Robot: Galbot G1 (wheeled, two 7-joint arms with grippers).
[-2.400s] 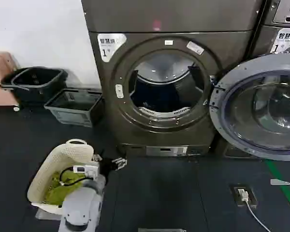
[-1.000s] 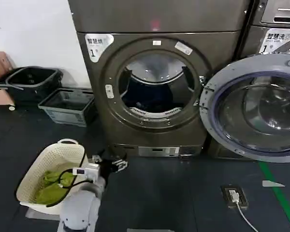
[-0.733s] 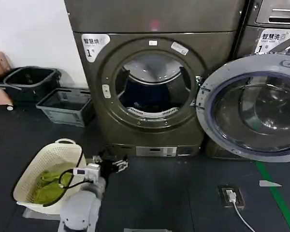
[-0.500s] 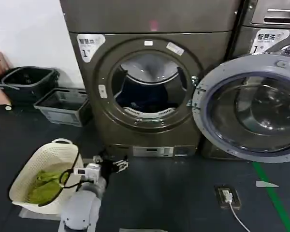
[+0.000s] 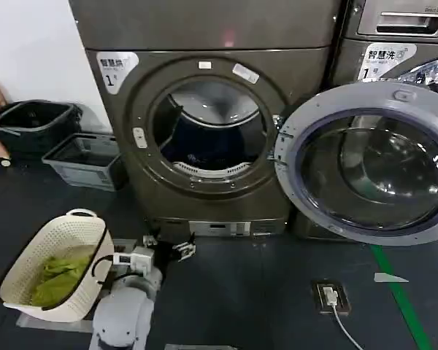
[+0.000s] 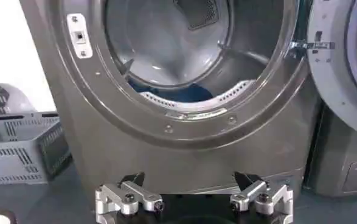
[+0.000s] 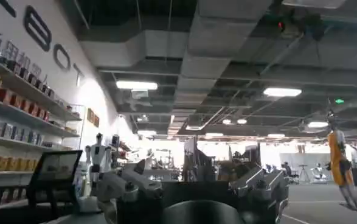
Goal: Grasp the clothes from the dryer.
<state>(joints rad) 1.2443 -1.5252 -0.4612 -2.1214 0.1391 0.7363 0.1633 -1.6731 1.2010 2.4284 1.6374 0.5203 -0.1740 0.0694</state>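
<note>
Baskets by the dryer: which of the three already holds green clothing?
The cream lattice basket beside the left gripper; the dark bin and grey crate stand by the wall.

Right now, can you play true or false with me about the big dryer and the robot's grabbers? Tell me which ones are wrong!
1. The dryer has its round door swung open. True.
2. The white basket holds red clothes. False: the cloth in it is green.
3. The left gripper is inside the drum. False: it hangs low in front of the dryer, jaws spread wide and holding nothing.
4. Something dark blue lies at the bottom of the drum. True.
5. The right gripper points at the dryer. False: it faces a big room with ceiling lights, jaws apart.
</note>
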